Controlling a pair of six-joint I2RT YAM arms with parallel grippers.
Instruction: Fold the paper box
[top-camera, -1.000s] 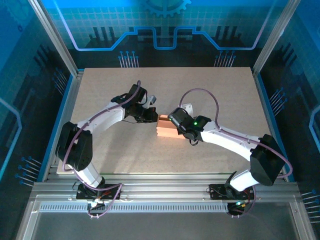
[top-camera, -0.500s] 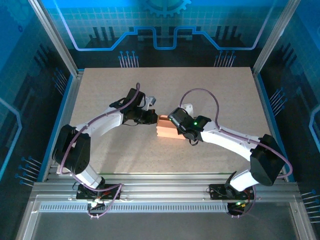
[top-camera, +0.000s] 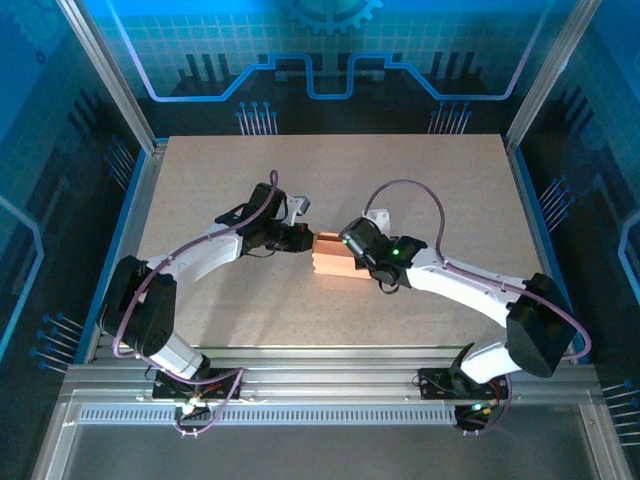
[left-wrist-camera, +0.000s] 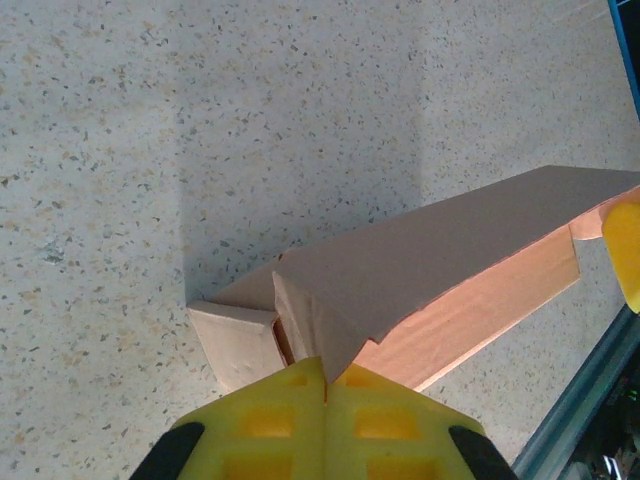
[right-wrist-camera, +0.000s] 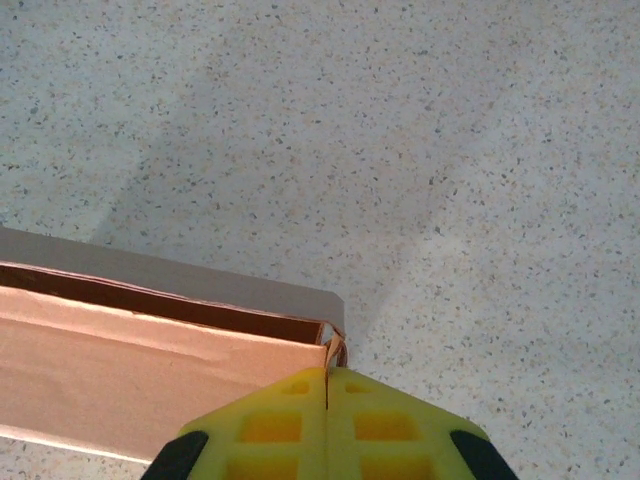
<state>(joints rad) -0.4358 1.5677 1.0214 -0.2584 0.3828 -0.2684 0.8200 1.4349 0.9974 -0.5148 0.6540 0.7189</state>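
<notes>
While left jaws and right jaws, each pressed together, pinch opposite ends of salmon-orange thin-cardboard paper box (top-camera: 328, 258): walls up, lid flap ajar, tucking apparently left.

No readable text, labels, brands or numbers in any view.

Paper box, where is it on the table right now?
In the top view the paper box lies near the middle of the table, with the left gripper at its left end and the right gripper at its right end.
</notes>
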